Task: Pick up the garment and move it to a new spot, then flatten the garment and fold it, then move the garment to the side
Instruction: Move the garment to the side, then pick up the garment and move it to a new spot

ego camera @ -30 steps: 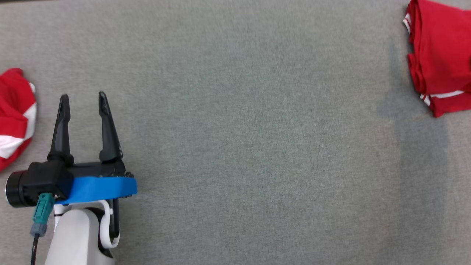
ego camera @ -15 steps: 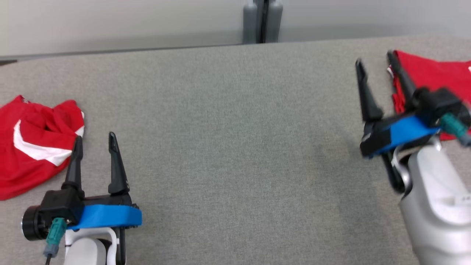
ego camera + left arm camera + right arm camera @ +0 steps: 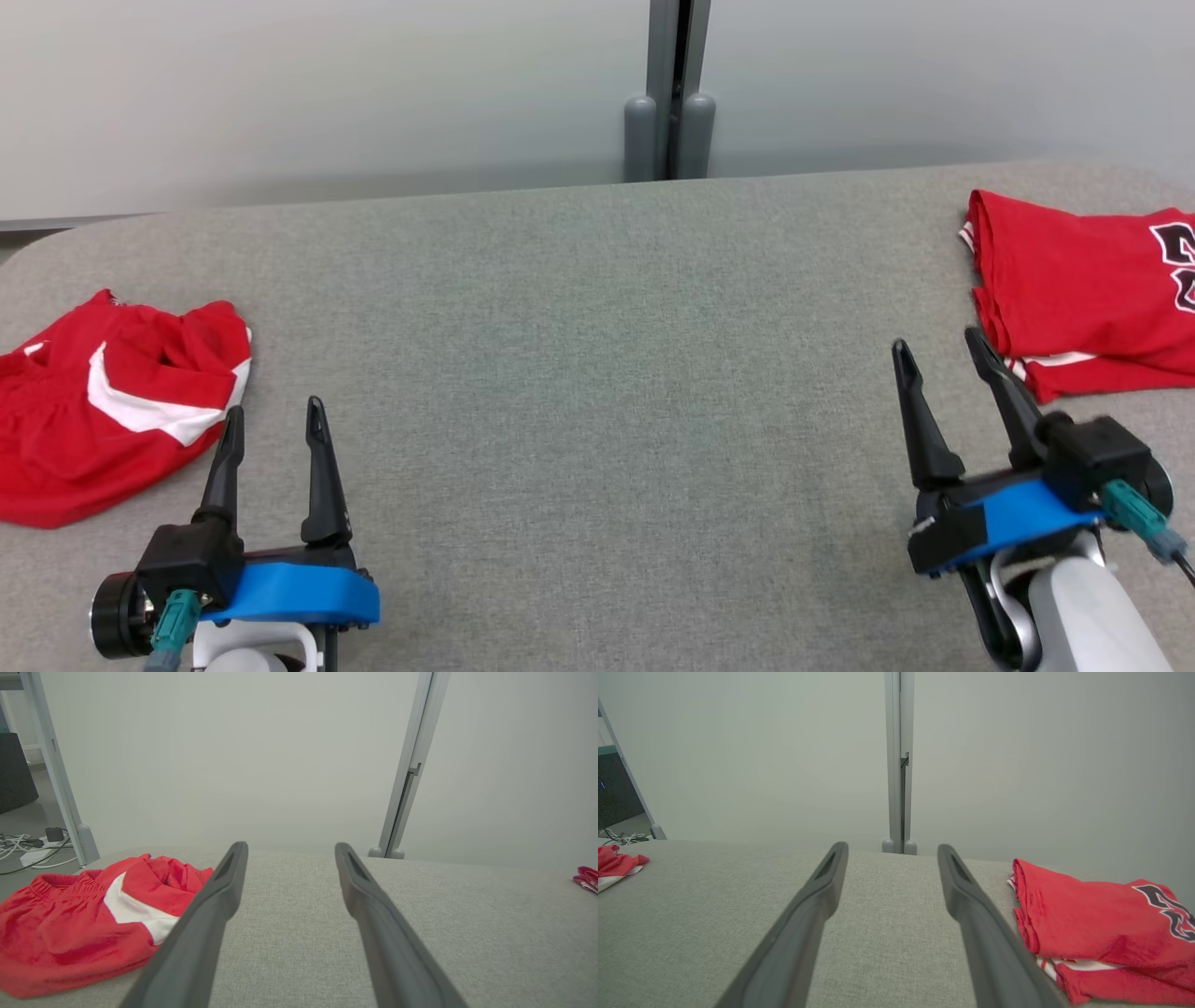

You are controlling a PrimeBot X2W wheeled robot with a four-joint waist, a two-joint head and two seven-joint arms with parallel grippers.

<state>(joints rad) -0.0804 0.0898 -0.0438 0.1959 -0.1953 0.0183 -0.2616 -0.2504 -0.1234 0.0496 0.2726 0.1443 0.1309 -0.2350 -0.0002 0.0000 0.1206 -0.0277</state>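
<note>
Red shorts (image 3: 103,411) crumpled, pickup pending; left gripper (image 3: 274,408), right gripper (image 3: 935,339) fingers spread, empty. I'd reach left.

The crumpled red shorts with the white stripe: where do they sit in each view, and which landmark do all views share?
Head view: shorts at the left edge, beside the left gripper.
Left wrist view: shorts at lower left.
Right wrist view: shorts at the far left edge.
Shared landmark: grey post behind the table.
</note>
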